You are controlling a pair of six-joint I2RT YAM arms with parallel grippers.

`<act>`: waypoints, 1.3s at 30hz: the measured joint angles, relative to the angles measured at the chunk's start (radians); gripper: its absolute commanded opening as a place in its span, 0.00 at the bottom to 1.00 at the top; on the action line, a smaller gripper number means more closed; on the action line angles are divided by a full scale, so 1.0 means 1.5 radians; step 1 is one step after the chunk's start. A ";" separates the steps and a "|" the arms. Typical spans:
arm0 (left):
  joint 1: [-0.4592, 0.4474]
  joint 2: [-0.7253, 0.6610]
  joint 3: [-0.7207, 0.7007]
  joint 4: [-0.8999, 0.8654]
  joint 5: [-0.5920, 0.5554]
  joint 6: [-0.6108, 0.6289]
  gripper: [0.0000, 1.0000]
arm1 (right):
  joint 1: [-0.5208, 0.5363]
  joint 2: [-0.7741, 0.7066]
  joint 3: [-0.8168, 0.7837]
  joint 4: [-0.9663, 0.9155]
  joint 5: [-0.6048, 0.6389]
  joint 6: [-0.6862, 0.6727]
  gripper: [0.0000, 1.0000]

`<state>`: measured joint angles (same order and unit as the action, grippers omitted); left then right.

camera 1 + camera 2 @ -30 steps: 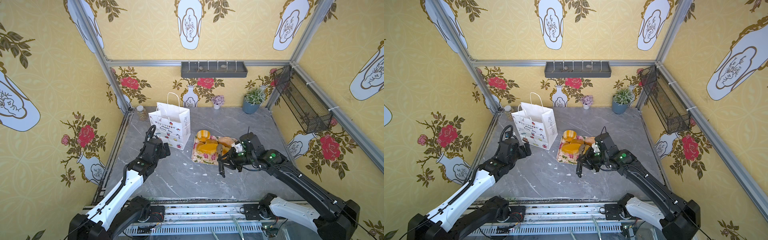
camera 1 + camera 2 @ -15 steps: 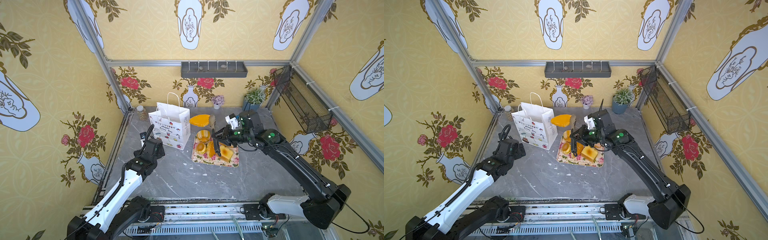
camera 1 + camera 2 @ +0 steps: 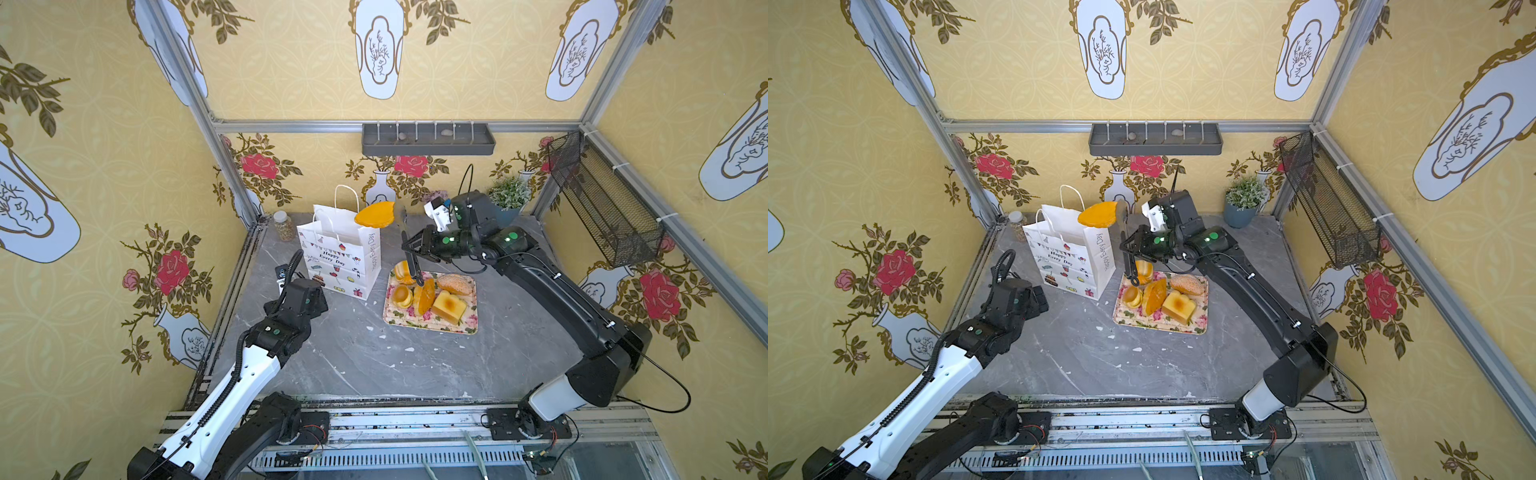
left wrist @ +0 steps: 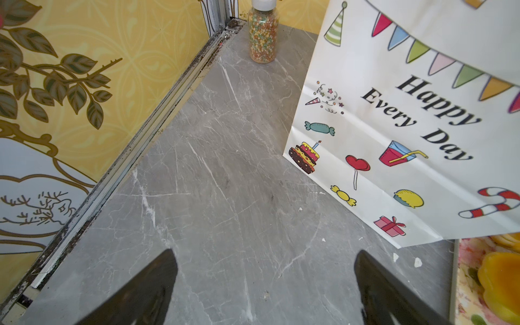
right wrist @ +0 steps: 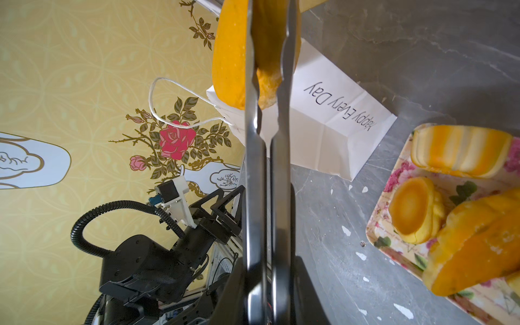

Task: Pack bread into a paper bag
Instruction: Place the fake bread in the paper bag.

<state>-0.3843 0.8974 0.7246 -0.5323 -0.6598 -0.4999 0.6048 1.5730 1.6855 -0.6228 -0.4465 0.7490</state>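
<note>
Your right fingers (image 5: 304, 295) clamp the tongs (image 3: 409, 249) on a bread piece (image 3: 374, 215); centre it over the paper bag (image 3: 340, 259) before lowering. Your left fingers (image 4: 146, 289) are open.

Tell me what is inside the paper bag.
Through the open mouth of the paper bag only white inner walls show; no bread is visible inside. Its bottom is hidden by those walls. An orange bread piece, pinched in tongs, hangs by the rim, not yet in.

Black left arm (image 3: 251, 371) and right arm (image 3: 545, 286), white lower links, green lights.
</note>
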 measured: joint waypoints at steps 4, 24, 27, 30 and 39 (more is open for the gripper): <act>0.000 0.005 0.007 -0.008 0.000 0.000 0.99 | 0.034 0.043 0.081 -0.027 0.033 -0.047 0.00; 0.000 0.021 0.017 -0.007 0.000 0.007 0.99 | 0.137 0.220 0.339 -0.233 0.242 -0.217 0.00; 0.000 0.025 0.015 -0.007 0.000 0.007 0.99 | 0.160 0.249 0.388 -0.258 0.271 -0.241 0.00; 0.000 0.026 0.014 -0.007 0.000 0.007 0.99 | 0.178 0.277 0.424 -0.276 0.298 -0.259 0.00; 0.000 0.026 0.010 -0.007 0.000 0.007 0.99 | 0.182 0.316 0.447 -0.302 0.347 -0.283 0.00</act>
<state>-0.3843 0.9367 0.7391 -0.5423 -0.6594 -0.4889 0.8776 2.0464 2.3554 -1.0756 0.0742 0.3248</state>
